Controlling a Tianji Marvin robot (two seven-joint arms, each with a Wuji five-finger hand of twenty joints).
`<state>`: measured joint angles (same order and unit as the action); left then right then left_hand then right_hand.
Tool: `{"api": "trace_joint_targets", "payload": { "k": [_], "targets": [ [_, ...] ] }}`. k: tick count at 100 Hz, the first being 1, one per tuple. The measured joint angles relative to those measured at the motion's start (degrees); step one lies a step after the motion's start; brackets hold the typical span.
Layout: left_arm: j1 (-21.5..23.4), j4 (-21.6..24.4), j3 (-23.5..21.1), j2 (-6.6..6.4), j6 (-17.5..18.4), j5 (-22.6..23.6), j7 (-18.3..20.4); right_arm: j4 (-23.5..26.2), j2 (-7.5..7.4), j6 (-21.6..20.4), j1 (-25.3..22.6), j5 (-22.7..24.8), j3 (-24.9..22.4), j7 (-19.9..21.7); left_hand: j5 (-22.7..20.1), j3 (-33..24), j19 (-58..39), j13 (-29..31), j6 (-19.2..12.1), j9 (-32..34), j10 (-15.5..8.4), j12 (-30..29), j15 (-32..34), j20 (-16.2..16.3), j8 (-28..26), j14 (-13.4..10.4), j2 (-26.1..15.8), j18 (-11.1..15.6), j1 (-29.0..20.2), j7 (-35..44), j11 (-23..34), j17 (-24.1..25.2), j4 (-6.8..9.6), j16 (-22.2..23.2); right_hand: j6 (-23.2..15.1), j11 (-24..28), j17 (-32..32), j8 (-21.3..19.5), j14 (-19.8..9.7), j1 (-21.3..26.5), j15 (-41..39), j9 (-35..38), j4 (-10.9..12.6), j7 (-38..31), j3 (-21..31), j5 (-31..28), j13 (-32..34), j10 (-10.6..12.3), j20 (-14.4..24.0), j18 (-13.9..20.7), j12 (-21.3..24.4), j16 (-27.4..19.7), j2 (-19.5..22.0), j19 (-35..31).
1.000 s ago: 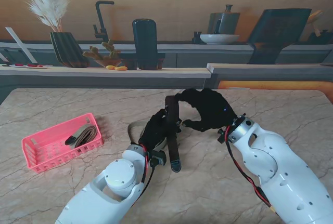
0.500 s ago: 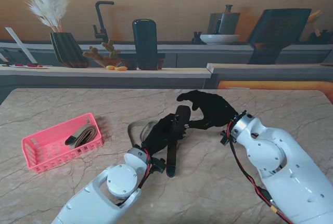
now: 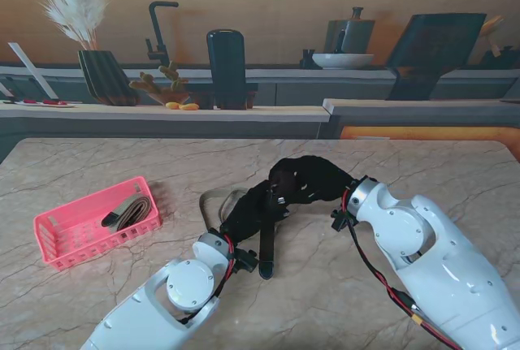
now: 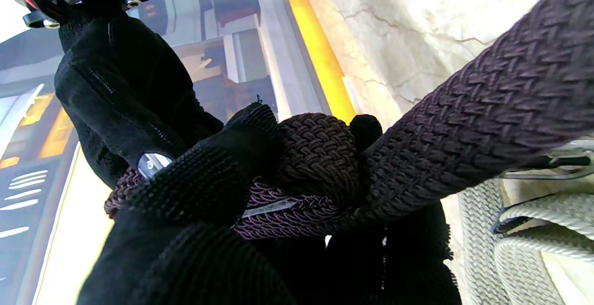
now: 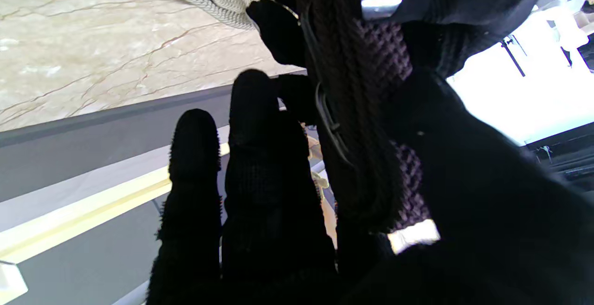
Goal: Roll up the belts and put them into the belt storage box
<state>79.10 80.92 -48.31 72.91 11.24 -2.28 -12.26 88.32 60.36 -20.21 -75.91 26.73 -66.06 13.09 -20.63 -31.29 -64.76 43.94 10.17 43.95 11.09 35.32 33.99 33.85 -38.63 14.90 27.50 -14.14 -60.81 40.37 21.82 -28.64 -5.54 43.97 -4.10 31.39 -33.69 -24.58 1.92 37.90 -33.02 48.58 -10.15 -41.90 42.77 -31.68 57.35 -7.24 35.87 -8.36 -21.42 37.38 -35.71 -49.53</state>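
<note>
The dark braided belt (image 3: pixel 266 240) hangs at the table's middle, its loose end nearest the robot, its upper part wound into a roll clamped by the left hand (image 3: pixel 248 213). The right hand (image 3: pixel 305 179) closes over that roll from the far side, hiding most of it. A pale woven belt (image 3: pixel 215 198) lies just beyond, partly covered. At far left the pink belt storage box (image 3: pixel 61 244) holds one rolled belt (image 3: pixel 130 212). No writing is legible.

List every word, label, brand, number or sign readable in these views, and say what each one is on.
None can be read.
Dark braided belt: woven pattern only, no tag or brand showing.
Pink plastic storage box: no label visible.
Pale grey woven belt: no marking.
White robot arm shells: plain, no logo.
Items on the back counter: too small to show any lettering.
</note>
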Motion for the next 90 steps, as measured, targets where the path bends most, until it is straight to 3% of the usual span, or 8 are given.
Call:
{"api": "trace_joint_targets", "payload": {
  "k": [9,18,28,33,44,50,66,90],
  "targets": [
    [0.15,0.0,-0.04,-0.04,0.01,0.09,-0.18,-0.77,0.14,-0.14,0.53,-2.58,0.39,0.51,-1.06,0.03,0.24,0.0,-0.04,0.08,-0.02,0.0,0.0,0.0,-0.11,0.0,0.43,-0.01,0.0,0.5,0.12,0.0,-0.02,0.0,-0.76,-2.31,-1.94,3.31,-0.08,1.88,-4.52,4.98,-1.95,-1.35,0.08,-3.97,4.87,-2.05,0.0,0.04,0.09,2.7,-1.94,-1.83],
    [0.34,0.12,-0.1,0.04,0.03,0.11,-0.98,-0.91,0.37,-0.52,0.49,-2.46,0.25,0.05,-1.83,0.02,1.05,0.02,-0.47,0.71,-0.51,0.0,0.0,0.0,0.17,0.02,1.69,-0.01,-0.06,0.67,0.13,0.0,-0.02,0.01,-1.79,-3.09,-3.0,4.49,-0.05,1.88,-6.02,8.5,-1.95,-1.84,0.69,-5.5,6.42,-2.59,0.0,0.04,-0.43,3.71,-3.73,-2.7],
    [0.46,0.34,-0.18,0.44,-0.1,0.11,-2.67,-0.81,0.98,-1.82,-0.29,1.15,-0.32,-4.54,-1.82,-1.77,3.65,0.02,-1.16,0.56,-1.35,-1.19,-0.45,-1.57,3.47,-0.57,2.26,0.09,1.08,-0.34,-0.4,0.68,-0.02,-0.7,-2.33,-1.88,-3.49,5.48,-0.04,1.88,-6.82,11.63,-3.22,-1.84,0.7,-6.88,7.61,-0.04,0.0,0.04,-1.91,3.87,-4.78,-3.28],
    [0.42,0.51,-0.36,0.66,-0.23,0.06,-2.84,-0.56,1.39,-2.21,-1.18,2.92,-0.85,-7.84,-1.07,-4.62,5.71,-1.78,-2.24,-1.65,-1.77,-4.41,-0.7,-3.71,5.23,-1.56,2.17,0.23,3.76,-1.67,0.49,2.58,0.11,-4.46,-2.33,0.05,-3.77,5.63,-0.04,1.88,-6.86,12.95,-3.25,-1.86,0.7,-7.33,8.12,1.59,0.0,0.04,-2.72,3.89,-5.38,-3.44],
    [0.05,0.66,-0.42,0.89,-0.53,-0.36,-2.66,0.49,2.28,-2.17,-3.39,3.73,-2.39,-11.58,0.08,-6.46,10.14,-6.29,-4.51,-5.88,-2.74,-11.65,-3.08,-7.22,8.05,-1.82,0.48,0.23,9.1,-3.81,1.56,7.51,0.36,-9.99,-2.33,0.51,-3.86,5.63,-0.03,1.88,-7.25,13.0,-3.82,-1.86,1.31,-7.39,8.12,1.79,0.0,0.04,-2.78,4.36,-5.41,-3.53],
    [-0.1,0.71,-0.42,0.95,-0.85,-1.85,-2.1,1.24,2.62,-2.09,-4.31,4.77,-3.28,-12.45,0.12,-6.22,11.94,-8.69,-4.53,-7.75,-0.9,-12.64,-4.4,-8.15,10.0,-1.82,-0.44,0.23,11.04,-5.59,1.47,10.11,0.51,-11.29,-2.33,0.89,-4.0,5.63,-0.03,1.88,-7.26,13.53,-3.81,-1.87,1.89,-7.4,8.12,2.2,0.0,0.04,-2.79,4.41,-5.42,-3.56],
    [0.11,1.59,-1.15,0.98,-3.13,-7.72,0.49,2.59,3.05,-2.0,-5.61,8.66,-4.66,-17.6,1.8,-3.38,14.28,-12.92,-5.56,-10.65,-0.86,-13.6,-7.27,-8.78,12.24,-1.55,-2.76,-0.01,12.15,-10.41,0.01,14.8,0.75,-13.54,-2.33,0.89,-4.21,5.63,-0.02,1.88,-7.3,13.53,-3.81,-2.09,2.0,-7.4,8.22,2.25,0.0,0.04,-2.79,4.44,-5.48,-4.06],
    [1.33,3.35,-2.38,1.23,-5.41,-13.08,0.39,3.46,3.63,-2.41,-6.2,14.82,-5.71,-25.8,2.38,-0.89,14.99,-13.88,-5.14,-10.79,-0.1,-14.21,-8.78,-8.81,12.99,-1.33,-3.9,-0.07,12.86,-11.53,-0.12,15.17,0.88,-14.98,-2.35,1.6,-4.67,5.72,-0.02,1.88,-7.43,13.53,-3.81,-2.18,2.01,-7.4,8.61,2.35,0.0,0.05,-2.79,4.44,-5.48,-4.18]
  ]
}}
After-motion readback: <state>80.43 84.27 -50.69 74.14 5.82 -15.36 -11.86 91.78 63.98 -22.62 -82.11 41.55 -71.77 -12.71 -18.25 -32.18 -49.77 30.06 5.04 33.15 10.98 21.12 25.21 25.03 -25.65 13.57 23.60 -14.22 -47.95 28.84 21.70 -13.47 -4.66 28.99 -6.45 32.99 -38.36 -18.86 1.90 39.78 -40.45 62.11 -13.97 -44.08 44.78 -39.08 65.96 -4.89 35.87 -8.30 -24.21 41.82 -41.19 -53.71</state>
